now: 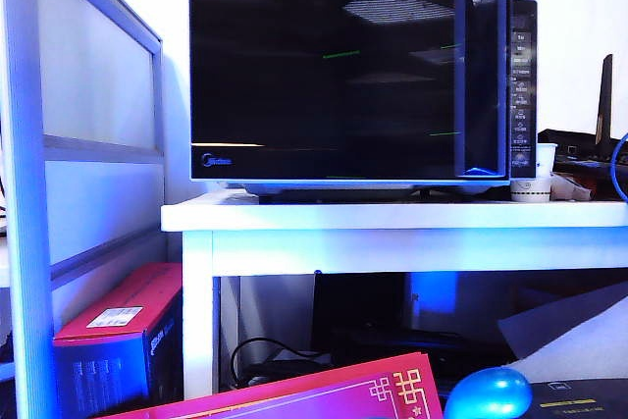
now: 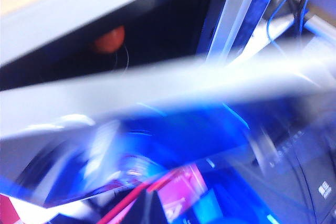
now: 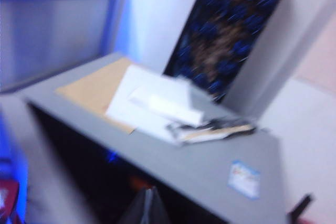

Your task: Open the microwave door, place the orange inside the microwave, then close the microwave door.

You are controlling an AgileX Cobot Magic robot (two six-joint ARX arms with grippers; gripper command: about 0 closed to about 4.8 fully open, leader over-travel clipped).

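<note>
Though "Midea" marks the microwave door (image 1: 324, 66), both grippers stay unseen.

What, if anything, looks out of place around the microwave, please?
Only loose papers and a cardboard sheet lying askew on top of the microwave. Its door looks ajar. The right hand, shut, is near the top's front edge; the left hand is out of view.

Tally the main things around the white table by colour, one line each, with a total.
Black: 1, the boxy glass-fronted microwave, door ajar
Orange: 1, the small round orange
Blue: 1, the shiny rounded object
Red: 1, the cardboard box under the white table
Total: 4
</note>
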